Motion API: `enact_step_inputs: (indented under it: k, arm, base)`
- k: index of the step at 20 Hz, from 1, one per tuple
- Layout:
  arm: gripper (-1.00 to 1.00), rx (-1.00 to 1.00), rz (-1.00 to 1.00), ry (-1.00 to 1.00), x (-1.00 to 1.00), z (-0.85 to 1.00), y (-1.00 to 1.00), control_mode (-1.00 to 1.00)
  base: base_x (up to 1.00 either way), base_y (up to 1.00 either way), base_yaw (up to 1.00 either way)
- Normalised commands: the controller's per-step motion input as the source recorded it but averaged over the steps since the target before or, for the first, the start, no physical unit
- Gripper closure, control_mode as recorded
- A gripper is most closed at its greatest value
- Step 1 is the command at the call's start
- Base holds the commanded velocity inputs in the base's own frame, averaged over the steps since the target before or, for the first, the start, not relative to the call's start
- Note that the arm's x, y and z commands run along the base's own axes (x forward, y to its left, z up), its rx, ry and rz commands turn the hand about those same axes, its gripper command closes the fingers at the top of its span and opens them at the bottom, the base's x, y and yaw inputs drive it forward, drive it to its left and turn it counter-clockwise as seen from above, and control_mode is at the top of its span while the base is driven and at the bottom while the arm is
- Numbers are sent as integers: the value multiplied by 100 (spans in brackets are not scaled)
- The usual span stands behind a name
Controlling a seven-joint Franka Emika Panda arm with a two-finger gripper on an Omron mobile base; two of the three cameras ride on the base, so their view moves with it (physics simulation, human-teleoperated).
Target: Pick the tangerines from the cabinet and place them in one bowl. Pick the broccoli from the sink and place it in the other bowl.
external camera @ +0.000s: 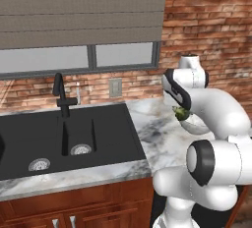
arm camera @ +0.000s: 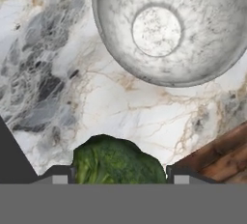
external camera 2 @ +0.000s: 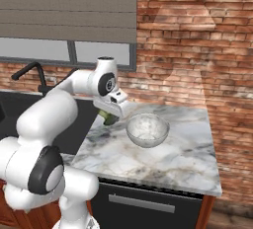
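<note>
Claw [arm camera: 118, 179] closed on the broccoli [arm camera: 118, 162] above the marble table [arm camera: 58, 73] — the grey marbled bowl [arm camera: 169, 30] lies just ahead, not yet beneath it.

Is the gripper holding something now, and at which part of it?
Yes. The gripper holds the broccoli between its two fingers, gripped at the sides of the green head; its stem cannot be seen.

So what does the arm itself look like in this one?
A glossy white arm of rounded, tube-like segments, with dark grey to black bands and caps at the joints. The wrist ends in a white block carrying the pincer, with two small dark finger tips. No cables show.
</note>
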Motion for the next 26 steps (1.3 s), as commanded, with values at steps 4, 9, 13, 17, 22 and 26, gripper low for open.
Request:
enact_step_inputs:
  k: [4,9,13,17,22,26]
  arm:
    - [100,-5,-4,-1,11,14,-34,-100]
    - [100,-1,-3,-1,18,7,-42,-100]
    - [100,0,-4,2,29,-1,-43,-100]
    - [100,0,-3,0,37,-8,-43,-100]
    - [100,2,-2,5,37,-6,-41,-100]
    - [100,0,0,1,41,-20,-33,-100]
  base:
    - [0,0,0]
    - [0,0,0]
    - [0,0,0]
    - [0,0,0]
    - [0,0,0]
    - [0,0,0]
